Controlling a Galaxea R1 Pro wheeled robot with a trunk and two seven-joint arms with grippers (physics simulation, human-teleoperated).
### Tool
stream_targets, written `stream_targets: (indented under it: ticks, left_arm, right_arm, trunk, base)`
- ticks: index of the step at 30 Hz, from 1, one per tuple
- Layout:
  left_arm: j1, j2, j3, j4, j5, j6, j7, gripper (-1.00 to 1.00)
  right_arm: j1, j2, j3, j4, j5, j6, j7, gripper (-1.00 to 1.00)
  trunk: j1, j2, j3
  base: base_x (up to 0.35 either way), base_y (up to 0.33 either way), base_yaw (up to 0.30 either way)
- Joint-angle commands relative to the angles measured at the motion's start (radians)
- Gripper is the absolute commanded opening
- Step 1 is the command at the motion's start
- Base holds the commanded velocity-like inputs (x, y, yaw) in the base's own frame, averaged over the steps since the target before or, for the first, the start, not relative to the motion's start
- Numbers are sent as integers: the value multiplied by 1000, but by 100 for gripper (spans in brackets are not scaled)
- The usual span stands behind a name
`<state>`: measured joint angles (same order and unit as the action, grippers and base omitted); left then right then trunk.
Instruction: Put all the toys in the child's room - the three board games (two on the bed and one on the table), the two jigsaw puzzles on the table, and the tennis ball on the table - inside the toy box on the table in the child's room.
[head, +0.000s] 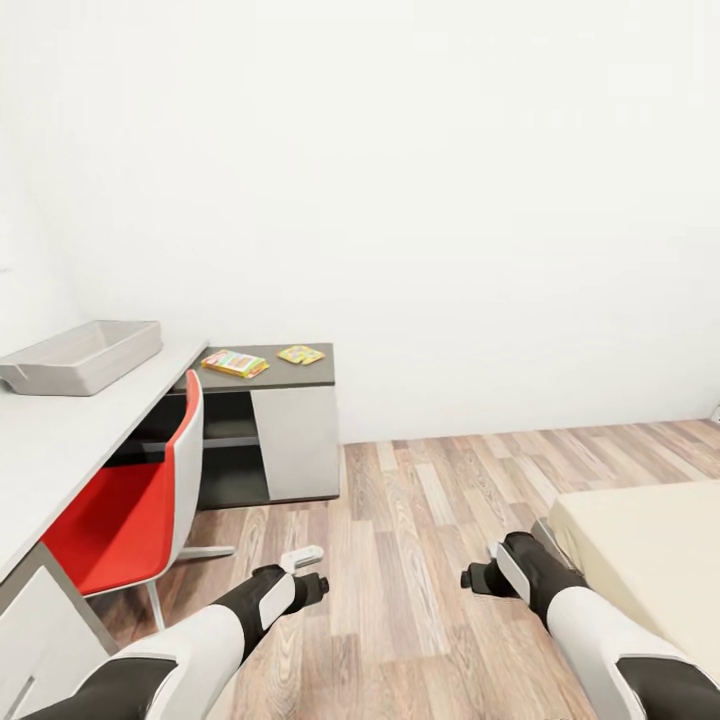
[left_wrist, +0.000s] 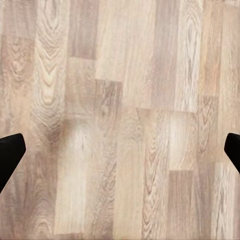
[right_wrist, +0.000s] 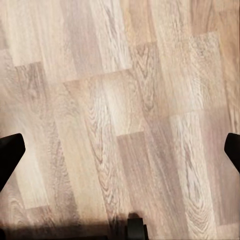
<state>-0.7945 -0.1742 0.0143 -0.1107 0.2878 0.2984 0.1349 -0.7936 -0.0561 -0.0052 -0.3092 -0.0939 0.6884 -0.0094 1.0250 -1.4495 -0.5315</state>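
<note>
The robot is standing in the child's room with both arms hanging low over the wood floor (head: 430, 520). The left gripper (left_wrist: 120, 150) and the right gripper (right_wrist: 120, 150) are each looking straight down at bare planks, their dark fingers (left_wrist: 10, 150) sitting at opposite edges of the wrist views, so both pairs are spread wide apart and holding nothing.

The toy box (head: 85, 355) is resting on the light-grey run of the desk (head: 60, 450), near the wall. On the dark-topped section beyond it, 2 flat colourful items are lying well apart from the box: a jigsaw puzzle (head: 301, 354) and, just beside it, a thicker piece that I judge to be a board game (head: 234, 362), though it is too small to read. A corner of the bed (head: 650, 560) is showing beside the right arm.

The risks from here are mostly about approach. The red chair (head: 130, 510) is standing between the robot and the desk, so driving straight in is likely to clip it or keep the arms short of the dark section. The puzzle sheet is thin and flat, so wide fingers coming down on it are likely to slide it along or scrape the top rather than lift it. The bed edge is close to the right elbow, and a turn of the base could bump it.
</note>
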Motion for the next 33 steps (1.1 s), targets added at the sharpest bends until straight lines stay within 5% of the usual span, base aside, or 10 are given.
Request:
stream_targets:
  ticks: [1, 17, 33]
  left_arm:
    - [0, 0, 1, -2, 7, 5, 6, 100]
    - [37, 0, 1, -22, 15, -86, 4, 100]
    - [55, 0, 1, -48, 21, -132, 3, 100]
  right_arm:
    - [0, 0, 0, -2, -7, 5, -1, 100]
    - [91, -10, -3, -231, -8, 42, 2, 100]
    - [145, -43, -5, -359, -11, 83, 5, 100]
  trunk:
    - [0, -1, -1]
    - [0, -1, -4]
    - [0, -1, -6]
  base:
    - [0, 0, -54]
    - [0, 0, -21]
    - [0, 0, -3]
